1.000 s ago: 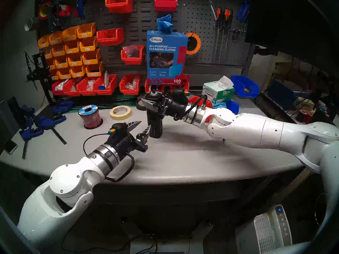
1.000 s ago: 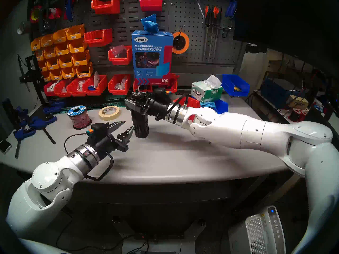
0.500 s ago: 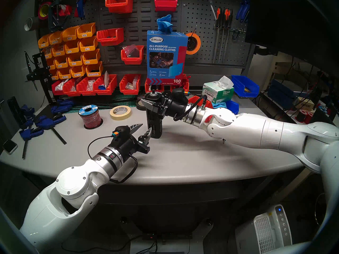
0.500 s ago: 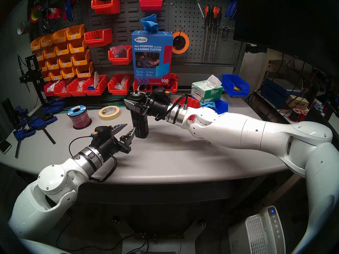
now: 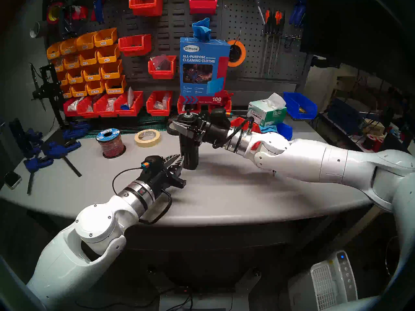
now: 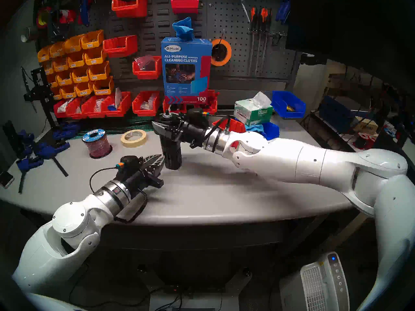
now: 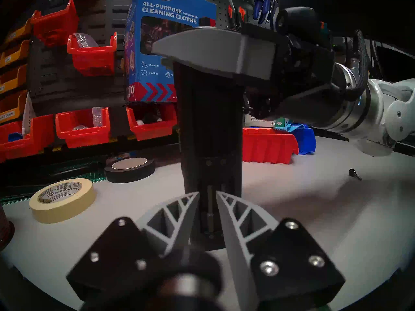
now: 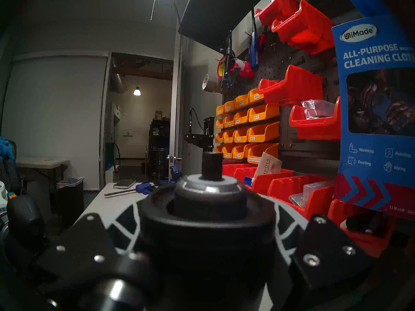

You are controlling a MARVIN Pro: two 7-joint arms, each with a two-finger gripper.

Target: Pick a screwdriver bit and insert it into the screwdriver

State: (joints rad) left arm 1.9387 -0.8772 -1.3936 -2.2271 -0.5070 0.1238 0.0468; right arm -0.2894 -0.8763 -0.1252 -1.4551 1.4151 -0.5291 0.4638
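The screwdriver (image 5: 189, 153) is a tall black column standing upright on the grey table (image 5: 224, 191). My right gripper (image 5: 187, 124) is shut on its upper part, just under the silver ring (image 8: 208, 184), from which a short black stub pokes out. My left gripper (image 5: 180, 160) sits low at the column's slotted lower half. In the left wrist view its fingers (image 7: 193, 205) stand close together with a narrow gap between them. A thin metal screwdriver bit (image 7: 210, 211) shows in a slot of the screwdriver (image 7: 211, 124) right in that gap, and the fingers do not touch it.
A masking tape roll (image 5: 147, 137), a wire spool (image 5: 110, 142) and a black tape roll (image 7: 129, 169) lie left of the screwdriver. A small black-knobbed pin (image 7: 354, 174) lies on the table under my right arm. Red bins (image 7: 269, 146) and a tissue box (image 5: 267, 114) stand behind.
My left gripper has moved forward to the screwdriver's lower half and its jaws have narrowed a lot. The right gripper has kept its hold in place.
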